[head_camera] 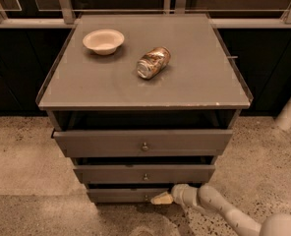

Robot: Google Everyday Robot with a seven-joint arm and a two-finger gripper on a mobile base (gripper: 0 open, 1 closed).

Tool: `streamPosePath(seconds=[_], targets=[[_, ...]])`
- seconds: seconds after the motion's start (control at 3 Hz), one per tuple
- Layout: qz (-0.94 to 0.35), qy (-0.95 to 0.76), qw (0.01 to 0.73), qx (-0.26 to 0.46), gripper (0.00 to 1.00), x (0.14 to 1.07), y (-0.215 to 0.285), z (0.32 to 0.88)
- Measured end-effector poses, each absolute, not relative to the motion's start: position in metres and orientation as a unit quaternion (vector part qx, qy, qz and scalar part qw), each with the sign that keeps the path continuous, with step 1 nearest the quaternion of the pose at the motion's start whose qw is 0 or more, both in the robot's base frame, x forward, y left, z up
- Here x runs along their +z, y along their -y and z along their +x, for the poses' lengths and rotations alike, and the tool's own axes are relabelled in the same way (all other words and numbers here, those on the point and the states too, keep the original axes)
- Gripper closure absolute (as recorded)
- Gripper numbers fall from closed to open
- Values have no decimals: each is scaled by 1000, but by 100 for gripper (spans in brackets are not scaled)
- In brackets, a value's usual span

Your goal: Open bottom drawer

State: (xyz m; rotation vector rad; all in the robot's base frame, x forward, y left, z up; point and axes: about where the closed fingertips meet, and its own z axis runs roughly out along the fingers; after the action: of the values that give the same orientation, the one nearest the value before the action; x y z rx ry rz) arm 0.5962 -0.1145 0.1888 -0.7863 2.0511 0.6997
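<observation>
A speckled concrete floor [22, 151] fills the lower part of the frame. Dark cabinet fronts [17, 82] and a metal rail run along the top. At centre stands a grey bench [194, 77] with a flat square top and three drawers below it.

The bottom drawer [116, 195] sits low in the frame, just left of centre. It is the slimmest and shortest grey panel of the three, and its small round knob sits at its centre. Above it are the mid-sized grey middle drawer [111, 174] and the widest grey top drawer [101, 142]. Dark gaps show over each of these two fronts.

The cream-tipped gripper [161, 198] is at the bottom drawer's front, right beside the knob and possibly touching it. From this angle I cannot tell whether the gripper is open or closed. Its pale jointed arm [219, 208] reaches in from the lower right corner, low over the floor.

On the bench top, a shallow cream paper bowl [103, 41] sits upper left. A crushed metallic can [153, 62] lies on its side near the middle, well apart from the bowl and back from the front edge.

Bare floor lies in front of the drawers and to their left. A white pipe [290, 109] leans at the right edge.
</observation>
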Motion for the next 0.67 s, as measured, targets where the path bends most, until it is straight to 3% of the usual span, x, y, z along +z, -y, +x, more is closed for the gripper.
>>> streamPosePath(seconds=[0.67], targets=[[-321,-822,384,272,0,184,119,581]])
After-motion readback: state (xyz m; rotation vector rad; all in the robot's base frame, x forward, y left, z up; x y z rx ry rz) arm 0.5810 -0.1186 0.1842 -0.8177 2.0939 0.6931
